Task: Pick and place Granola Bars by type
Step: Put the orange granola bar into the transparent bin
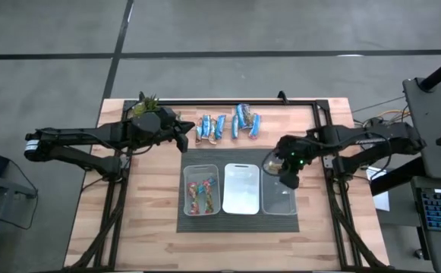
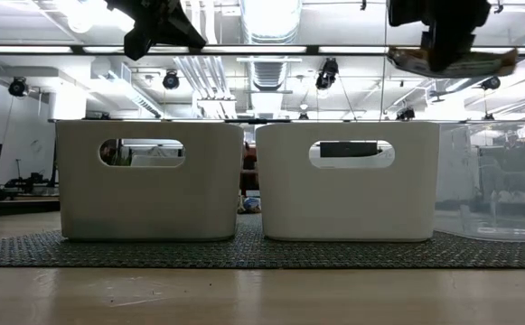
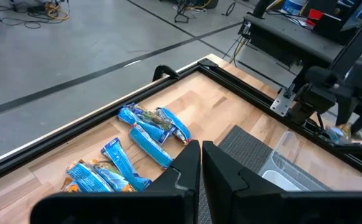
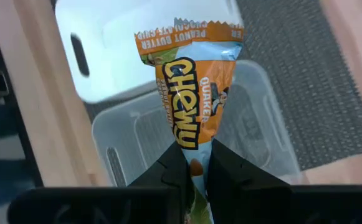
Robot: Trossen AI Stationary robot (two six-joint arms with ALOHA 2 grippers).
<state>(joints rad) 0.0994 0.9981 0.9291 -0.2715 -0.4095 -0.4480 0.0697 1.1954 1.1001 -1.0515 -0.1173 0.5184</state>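
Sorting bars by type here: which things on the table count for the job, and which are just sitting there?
Part of the job:
- orange-and-blue bar held in the right claw above the clear bin
- blue bars lying at the table's far edge
- left bin with bars inside
- middle bin
- left claw, shut, empty

Just lying about:
- green plant
- dark mat

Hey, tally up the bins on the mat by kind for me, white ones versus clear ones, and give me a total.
White bins: 2
Clear bin: 1
Total: 3
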